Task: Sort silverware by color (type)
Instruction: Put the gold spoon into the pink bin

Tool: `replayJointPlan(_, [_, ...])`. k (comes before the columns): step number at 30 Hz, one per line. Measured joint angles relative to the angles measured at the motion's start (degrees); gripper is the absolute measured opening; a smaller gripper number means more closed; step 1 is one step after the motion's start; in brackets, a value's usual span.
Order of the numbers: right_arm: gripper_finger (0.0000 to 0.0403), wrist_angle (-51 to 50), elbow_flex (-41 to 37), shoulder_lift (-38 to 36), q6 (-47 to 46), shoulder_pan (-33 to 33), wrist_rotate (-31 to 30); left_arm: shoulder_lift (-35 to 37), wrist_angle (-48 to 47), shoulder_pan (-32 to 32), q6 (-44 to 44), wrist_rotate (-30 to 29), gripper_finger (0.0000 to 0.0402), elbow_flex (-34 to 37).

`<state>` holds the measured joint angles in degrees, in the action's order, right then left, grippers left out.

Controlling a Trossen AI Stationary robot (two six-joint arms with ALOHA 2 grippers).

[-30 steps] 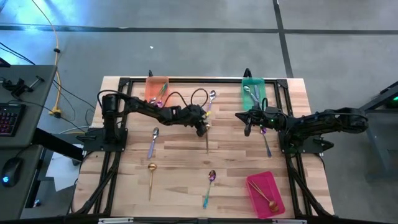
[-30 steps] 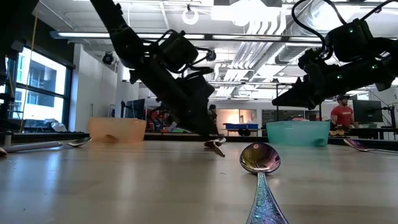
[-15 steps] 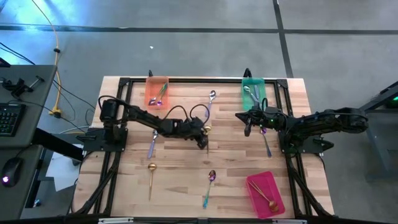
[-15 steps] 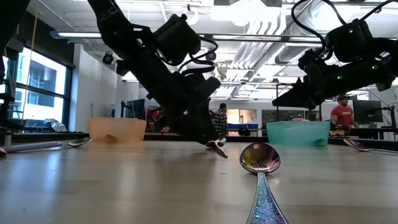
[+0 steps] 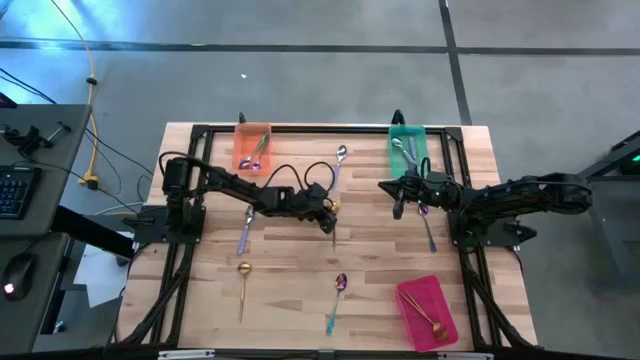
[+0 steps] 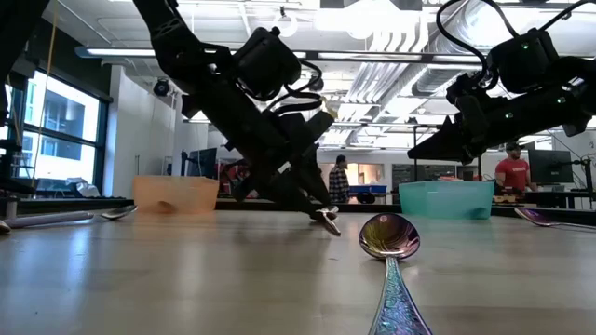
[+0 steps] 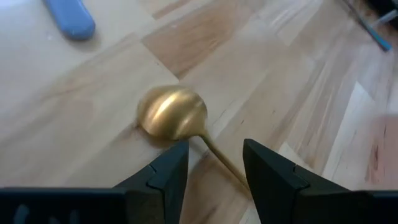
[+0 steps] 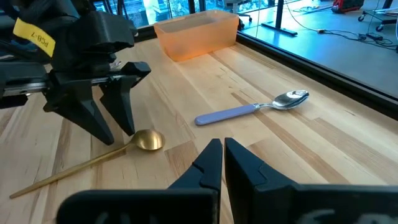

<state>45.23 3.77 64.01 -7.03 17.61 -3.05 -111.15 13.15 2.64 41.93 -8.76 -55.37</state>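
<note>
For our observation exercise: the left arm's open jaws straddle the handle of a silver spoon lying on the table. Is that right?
Not quite. The spoon is gold, not silver, as the left wrist view shows. The left gripper does straddle its handle with jaws open, on the table.

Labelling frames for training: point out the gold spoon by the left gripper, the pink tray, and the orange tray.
gold spoon [image 7: 172,112], left wrist view, bowl.
pink tray [image 5: 412,295], high view, bare floor.
orange tray [image 8: 198,32], right wrist view, side wall.

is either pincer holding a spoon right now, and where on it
Nothing is held. The left pincer stands open, straddling the thin handle of the gold spoon just behind its bowl, fingers not yet closed on it. The right pincer is shut and empty.
</note>
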Motion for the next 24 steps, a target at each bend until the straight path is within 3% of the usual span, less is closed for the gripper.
replayJointPlan(6, [0.0002,0.0,0.0,0.0,0.0,0.0,0.0,-2.5,1.7,1.2,-1.5,-0.1,0.0143,-0.3])
replayJointPlan(16, [0.0002,-0.4,0.0,0.0,0.0,0.0,0.0,-7.4,1.4,1.5,-9.4,2.1,0.0141,-6.9])
replayJointPlan(24, [0.0002,-0.5,0.0,0.0,0.0,0.0,0.0,-7.5,0.0,1.7,-16.0,3.3,0.0094,-7.9])
